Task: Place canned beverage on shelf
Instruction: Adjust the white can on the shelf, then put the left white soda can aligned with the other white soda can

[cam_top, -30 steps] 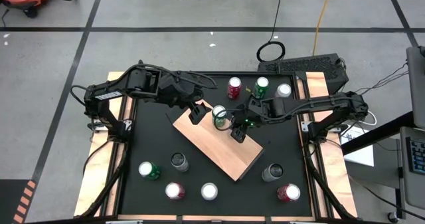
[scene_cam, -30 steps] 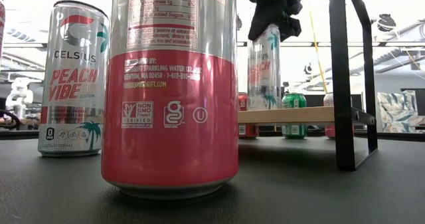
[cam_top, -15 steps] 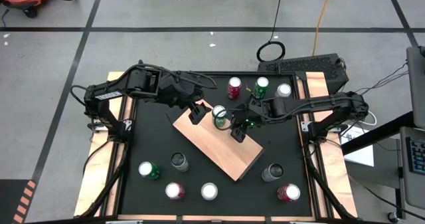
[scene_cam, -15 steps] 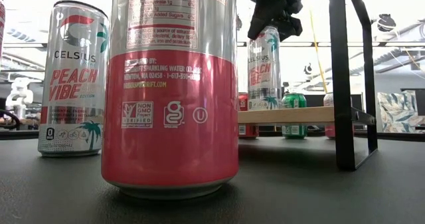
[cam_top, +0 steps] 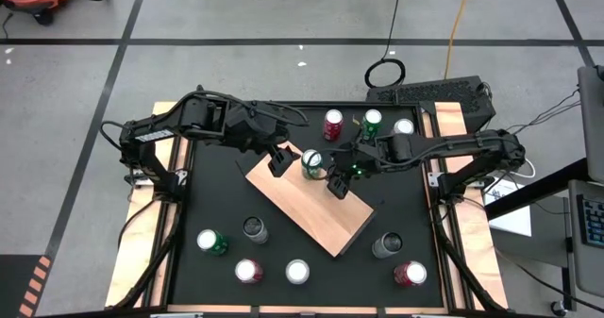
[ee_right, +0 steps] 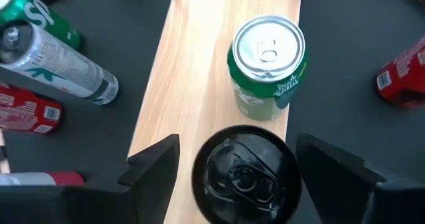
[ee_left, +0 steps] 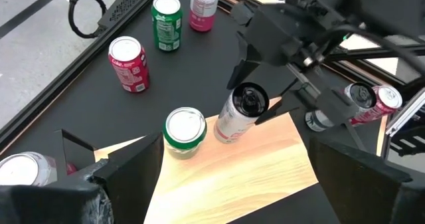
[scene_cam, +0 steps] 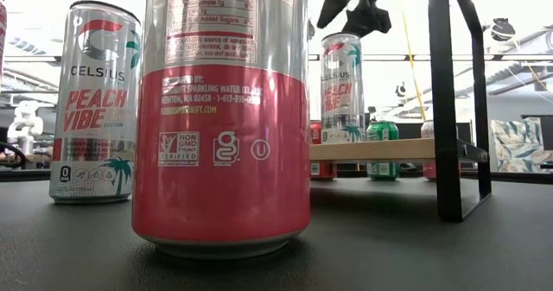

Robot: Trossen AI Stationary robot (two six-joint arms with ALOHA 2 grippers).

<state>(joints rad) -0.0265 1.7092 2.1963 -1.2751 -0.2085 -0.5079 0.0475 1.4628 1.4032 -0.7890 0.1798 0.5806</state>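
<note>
The shelf is a tan board lying slantwise at the table's middle. A slim silver can with a black top stands upright on it, next to a green can. My right gripper is open just above the slim can. Its fingers stand on either side of the can's top without touching it. My left gripper is open over the shelf's far left end, and nothing is between its fingers.
Red, green and silver cans stand near the far edge, and several more cans stand along the near edge. A tall pink can and a Celsius can fill the low view's left. The shelf's black rod rises at the right.
My right gripper has risen off the slim can's top, with its fingers spread as before. The can stays upright on the shelf where it stood.
</note>
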